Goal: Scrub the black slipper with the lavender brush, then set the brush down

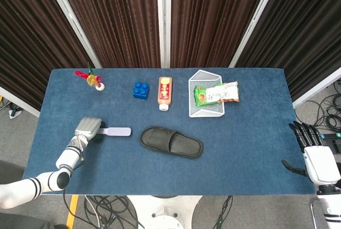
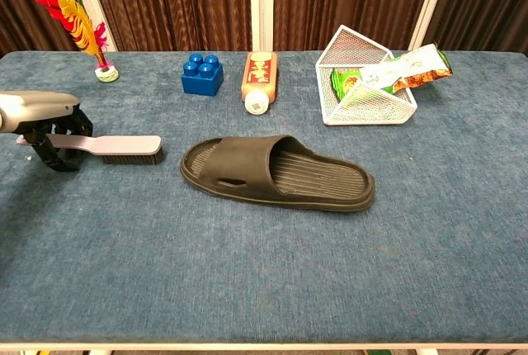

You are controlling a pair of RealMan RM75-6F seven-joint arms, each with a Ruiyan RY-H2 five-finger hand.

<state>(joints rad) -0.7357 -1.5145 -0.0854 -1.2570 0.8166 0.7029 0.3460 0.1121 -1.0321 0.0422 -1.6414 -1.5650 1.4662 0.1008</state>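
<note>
Silver-backed hands (image 1: pixel 88 128) (image 1: pixel 315 157), black fingers (image 2: pixel 43 150), white arms.

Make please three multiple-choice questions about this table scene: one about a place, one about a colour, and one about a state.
1. Where does the lavender brush lie?
A. inside the wire basket
B. on the table, left of the black slipper
C. on top of the slipper

2. What colour is the toy brick?
A. blue
B. yellow
C. white

3. How does the bottle stand?
A. upright, cap on top
B. lying on its side, cap toward the near edge
C. upside down in the basket

Answers:
1 B: the brush rests flat on the blue cloth, apart from the black slipper, with the left hand at its handle end.
2 A: the chest view shows a studded brick in plain blue.
3 B: its label faces up and its white cap points toward the slipper, beside the wire basket.
</note>
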